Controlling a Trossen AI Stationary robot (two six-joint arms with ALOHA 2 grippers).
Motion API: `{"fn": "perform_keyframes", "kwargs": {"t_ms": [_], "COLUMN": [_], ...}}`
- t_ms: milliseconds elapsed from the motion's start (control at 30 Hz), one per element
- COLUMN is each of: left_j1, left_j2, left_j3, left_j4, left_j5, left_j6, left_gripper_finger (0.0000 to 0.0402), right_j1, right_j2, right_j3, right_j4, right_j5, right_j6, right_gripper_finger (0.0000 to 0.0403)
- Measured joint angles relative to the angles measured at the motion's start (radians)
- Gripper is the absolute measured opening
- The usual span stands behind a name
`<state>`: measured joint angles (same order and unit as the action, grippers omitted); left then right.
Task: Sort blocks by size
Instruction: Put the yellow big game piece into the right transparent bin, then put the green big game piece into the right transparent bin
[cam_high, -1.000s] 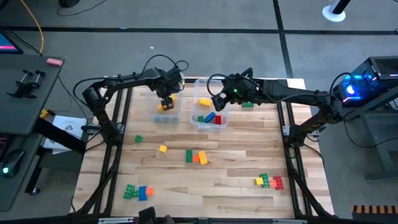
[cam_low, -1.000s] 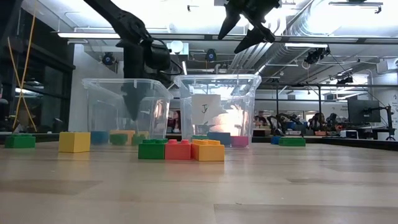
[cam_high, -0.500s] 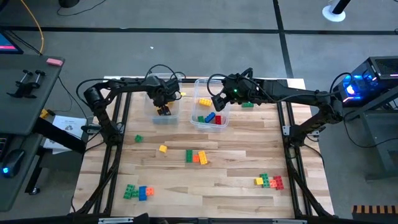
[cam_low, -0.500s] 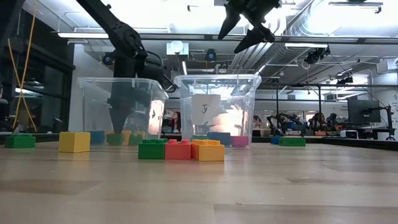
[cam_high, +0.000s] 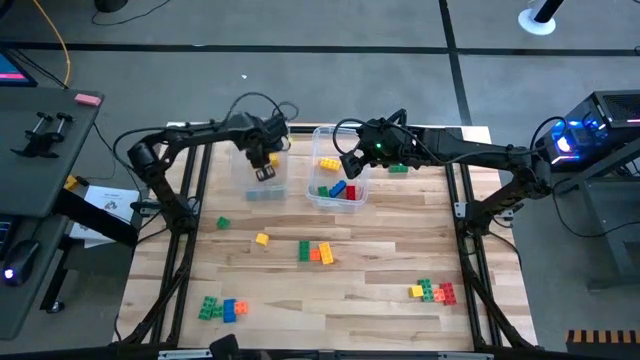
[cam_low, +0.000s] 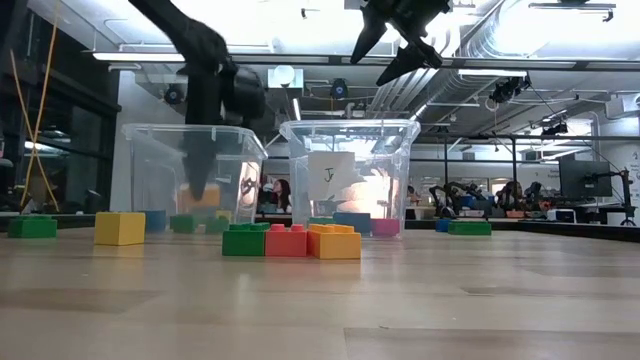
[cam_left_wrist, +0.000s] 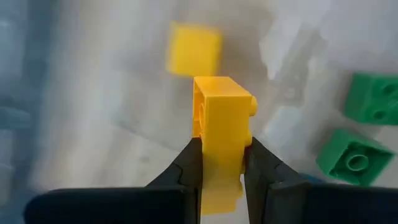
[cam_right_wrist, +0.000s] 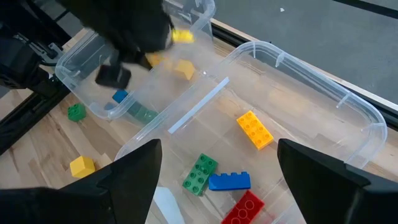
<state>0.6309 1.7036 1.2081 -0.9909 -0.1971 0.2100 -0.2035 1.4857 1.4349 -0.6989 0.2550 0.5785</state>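
My left gripper reaches down into the left clear bin and is shut on a yellow block. On that bin's floor lie another yellow block and two green blocks. My right gripper hangs open above the right clear bin, which holds yellow, green, blue and red blocks. More blocks lie loose on the table: a green-orange-yellow row, a single yellow and a single green. My left gripper pinches the yellow block by two opposite side faces between its two fingers. The fingers point down from above. The block sticks out past the fingertips with a stud facing sideways, and in the low view it shows a little above the bin's floor.
Two block clusters sit near the table's front edge, one left and one right. A green block lies to the right of the right bin. Loose blocks lie between the bins and the front clusters.
My left gripper has shifted a little inside the left bin, first toward the table's left edge and then back, and has shut on the yellow block. That block now shows slightly higher than the others on the bin's floor.
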Motion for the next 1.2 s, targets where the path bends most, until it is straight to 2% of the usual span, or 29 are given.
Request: {"fn": "perform_keyframes", "kwargs": {"t_ms": [167, 233, 300, 367, 400, 567, 733, 933, 1067, 1200], "left_j1": [0.025, 0.026, 0.012, -0.026, -0.056, -0.266, -0.424, -0.453, -0.432, -0.394], "left_j2": [-0.108, -0.160, -0.214, -0.244, -0.248, -0.181, -0.024, 0.095, 0.092, 0.050], "left_j3": [0.169, 0.210, 0.216, 0.214, 0.214, 0.213, 0.211, 0.210, 0.230, 0.325], "left_j4": [-0.013, 0.060, 0.187, 0.319, 0.372, 0.532, 0.653, 0.717, 0.697, 0.593], "left_j5": [-0.006, 0.061, 0.184, 0.284, 0.301, 0.295, 0.205, 0.192, 0.192, 0.208], "left_j6": [-0.044, -0.095, -0.171, -0.267, -0.299, -0.362, -0.357, -0.358, -0.359, -0.341], "left_gripper_finger": [0.0041, 0.0041, 0.0041, 0.0041, 0.0041, 0.0041, 0.0047, 0.0112, 0.0157, 0.0190], "right_j1": [0.000, 0.002, 0.003, 0.003, 0.003, 0.003, 0.003, 0.000, -0.034, -0.130], "right_j2": [-0.018, -0.050, -0.086, -0.116, -0.126, -0.180, -0.187, -0.177, -0.179, -0.179], "right_j3": [0.028, 0.058, 0.095, 0.131, 0.148, 0.198, 0.197, 0.182, 0.140, 0.046], "right_j4": [0.018, 0.056, 0.089, 0.105, 0.105, 0.085, -0.062, -0.217, -0.330, -0.382], "right_j5": [-0.020, -0.020, -0.019, -0.003, 0.010, 0.090, 0.152, 0.176, 0.225, 0.205], "right_j6": [-0.003, -0.019, -0.047, -0.072, -0.087, -0.156, -0.142, -0.046, 0.043, 0.105], "right_gripper_finger": [0.0316, 0.0316, 0.0316, 0.0316, 0.0316, 0.0316, 0.0316, 0.0316, 0.0316, 0.0316]}}
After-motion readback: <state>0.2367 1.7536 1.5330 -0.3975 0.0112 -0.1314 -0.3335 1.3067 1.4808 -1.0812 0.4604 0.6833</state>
